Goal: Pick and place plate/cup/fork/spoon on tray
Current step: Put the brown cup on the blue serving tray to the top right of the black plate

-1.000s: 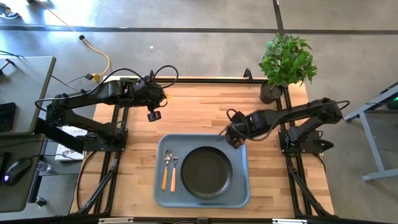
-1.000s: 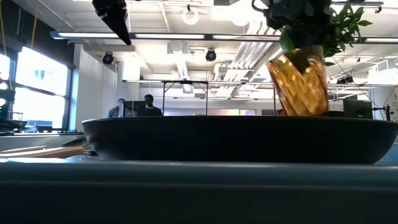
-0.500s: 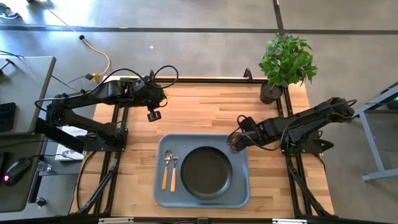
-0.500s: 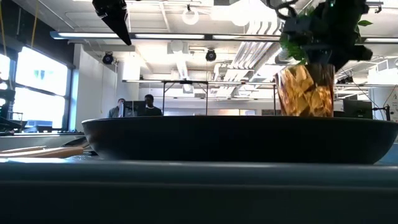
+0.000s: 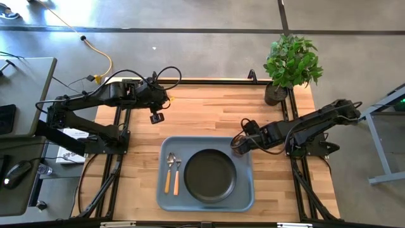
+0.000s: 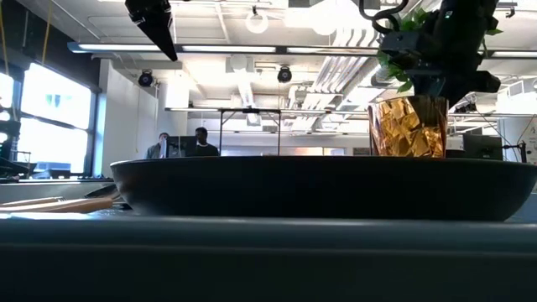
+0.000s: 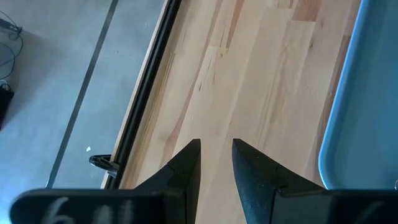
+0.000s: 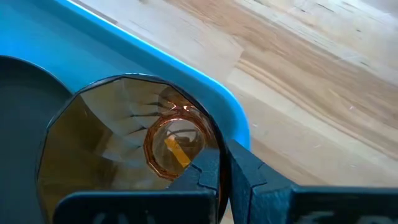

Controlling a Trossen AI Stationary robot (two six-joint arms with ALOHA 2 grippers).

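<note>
The blue-grey tray (image 5: 166, 149) lies at the table's near middle. On it are the black plate (image 5: 210, 175) and, on its left part, the spoon (image 5: 169, 172) and fork (image 5: 178, 176). My right gripper (image 5: 237, 147) is shut on the amber cup (image 8: 112, 143) over the tray's far right corner, between the plate and the tray rim (image 8: 186, 74). In the low view the cup (image 6: 409, 126) stands upright behind the plate (image 6: 319, 189), which hides its base. My left gripper (image 5: 156, 118) hangs above bare wood beyond the tray's far left corner, its fingers (image 7: 216, 149) a narrow gap apart, empty. My right gripper pinches the cup's wall at the rim (image 8: 214, 146), one finger inside the cup and one outside. The fingers come from above, slanting from the table's right. The cup is upright; whether its base rests on the tray, I cannot tell.
A potted plant (image 5: 290, 63) stands at the table's far right corner. Bare wood shows beyond the tray's far edge and to its left and right. Two people show far off in the room in the low view (image 6: 180, 144).
My right gripper has moved down and a little toward the table's near edge with the cup. The cup, tilted a second ago, has sunk lower over the tray's far right corner and now stands upright. The last half second shows little movement.
</note>
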